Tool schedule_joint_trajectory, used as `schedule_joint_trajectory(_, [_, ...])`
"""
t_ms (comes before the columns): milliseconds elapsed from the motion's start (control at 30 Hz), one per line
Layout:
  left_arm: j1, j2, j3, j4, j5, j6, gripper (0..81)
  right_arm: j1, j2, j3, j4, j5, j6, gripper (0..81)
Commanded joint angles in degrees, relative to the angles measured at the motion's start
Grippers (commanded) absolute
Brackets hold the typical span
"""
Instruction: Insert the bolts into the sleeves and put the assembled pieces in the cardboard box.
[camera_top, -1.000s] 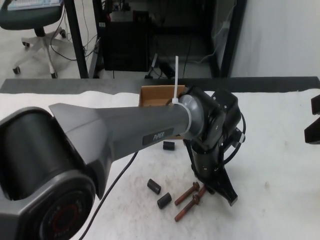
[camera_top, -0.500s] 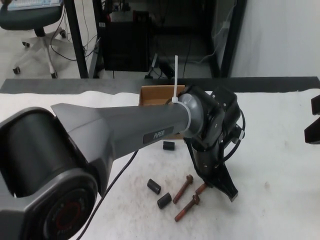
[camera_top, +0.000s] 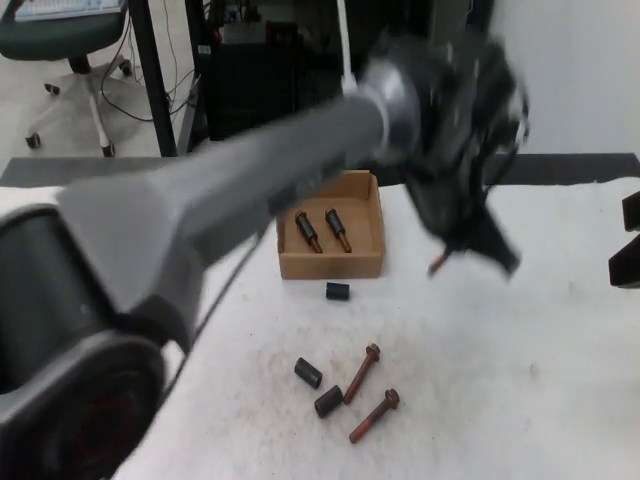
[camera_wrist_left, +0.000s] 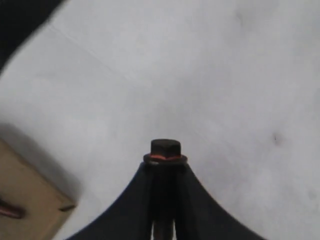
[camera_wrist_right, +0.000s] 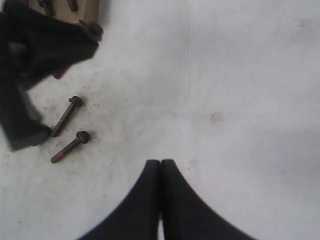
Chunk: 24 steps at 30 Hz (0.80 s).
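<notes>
High: left gripper (camera_top: 470, 235) over the bench (camera_top: 560, 350) just right of the box (camera_top: 330, 265), bolt (camera_top: 438, 263) in its tips; box holds 2 assembled pieces (camera_top: 307, 230), bench has 3 black sleeves (camera_top: 308, 372) and 2 rusty loose bolts (camera_top: 361, 373), heads pointing far-right. Left wrist: fingers clamped on the bolt, shank along them, flanged hex head past the tips. Right wrist: right gripper (camera_wrist_right: 160, 165) pressed shut, empty.

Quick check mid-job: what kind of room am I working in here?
Probably a robotics lab or office workroom: a white-covered bench, a wheeled office chair on the bare floor behind it, and a black equipment rack with loose cables nearby.
</notes>
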<state>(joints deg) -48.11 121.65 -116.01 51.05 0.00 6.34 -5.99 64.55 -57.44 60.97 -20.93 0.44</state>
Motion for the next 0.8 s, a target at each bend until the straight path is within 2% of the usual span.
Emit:
schedule_joint_trajectory(0, [1.92, -6.68, -1.57, -0.34, -4.96, -3.52, 0.4, 0.08, -0.35, -0.13, -0.1, -1.08, -0.44, 0.3])
schedule_joint_trajectory(133, [5.27, -14.31, -0.85, -0.34, -5.71, -5.12, 0.4, 0.29, -0.35, -0.13, -0.1, -6.39, -0.44, 0.3])
schedule_joint_trajectory(233, [8.42, -20.25, 1.44, -0.34, -3.17, -5.12, 0.4, 1.64, -0.35, -0.13, -0.32, -10.92, -0.44, 0.3])
schedule_joint_trajectory(400, [13.85, -32.51, 13.41, -0.34, 0.0, -5.46, 0.4, 6.22, -0.22, -0.13, -2.16, -12.43, -0.44, 0.3])
schedule_joint_trajectory(500, [17.09, -41.55, 25.81, -2.59, 3.07, -5.81, 0.4, 8.87, -0.22, -0.13, -4.53, -12.43, -0.44, 0.3])
schedule_joint_trajectory(600, [19.68, -53.4, 41.5, -11.12, 9.23, -9.09, 0.4, 11.25, -0.05, -0.13, -7.95, -12.43, -0.44, 0.3])
schedule_joint_trajectory(700, [21.65, -65.65, 59.91, -26.19, 14.27, -17.07, 0.4, 13.58, 0.58, -0.13, -11.7, -12.43, -0.44, 0.3])
schedule_joint_trajectory(767, [22.88, -74.51, 72.25, -42.08, 16.36, -22.73, 0.4, 15.26, 1.43, -0.13, -14.18, -12.43, -0.44, 0.3])
